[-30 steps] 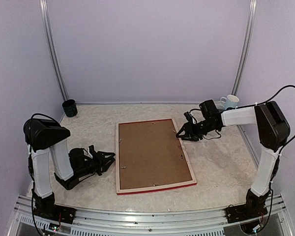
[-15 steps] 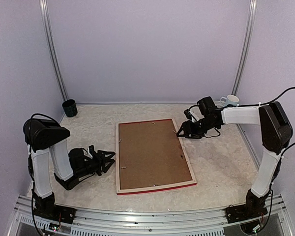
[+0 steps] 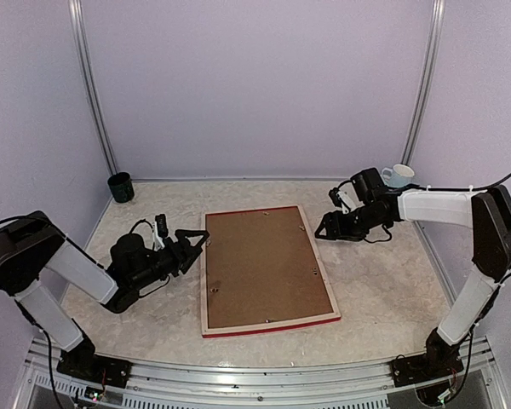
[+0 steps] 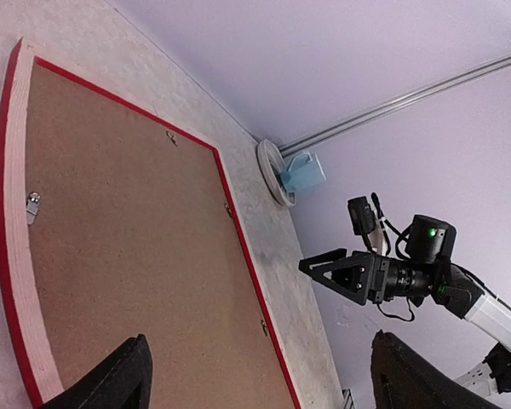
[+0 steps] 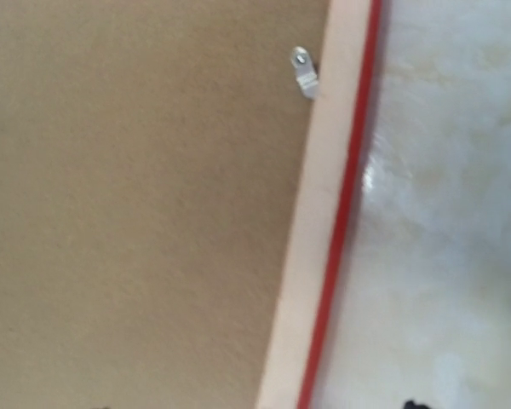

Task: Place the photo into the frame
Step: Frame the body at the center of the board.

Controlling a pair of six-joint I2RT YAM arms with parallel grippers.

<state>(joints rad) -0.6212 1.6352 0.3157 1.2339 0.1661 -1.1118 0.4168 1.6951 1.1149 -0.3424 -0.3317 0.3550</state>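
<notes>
Marbled table (image 3: 383, 273); frame (image 5: 319, 213) clip (image 5: 303, 72) close-up, right-wrist

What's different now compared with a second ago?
The left claw swung forward to the frame's left edge, its jaws spread wider. The right claw edged rightward, away from the frame's right edge. Neither holds anything. The frame, lying back up, stayed put.

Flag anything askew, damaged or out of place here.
Nothing looks damaged or spilled. The frame lies face down with its backing board up, slightly skewed against the edges of the table. The photo shows in no view.
</notes>
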